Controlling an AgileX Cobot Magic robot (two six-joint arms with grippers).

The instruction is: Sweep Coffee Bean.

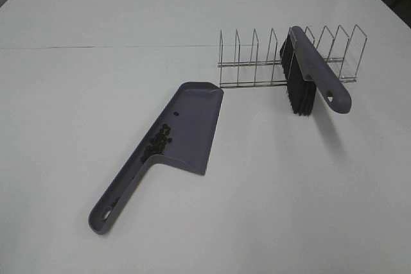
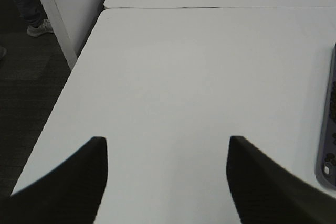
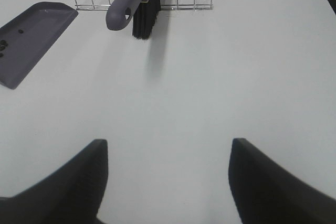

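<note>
You see the coffee beans [image 1: 158, 142] lying in the grey-purple dustpan [image 1: 196, 120], near its handle. Both the left gripper [image 2: 167, 182] and the right gripper [image 3: 168, 182] stand open over bare table [image 1: 96, 81], holding nothing.

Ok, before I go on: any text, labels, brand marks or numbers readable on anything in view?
None. The dustpan, brush, wire rack and table show no readable writing, label or number in any view.
</note>
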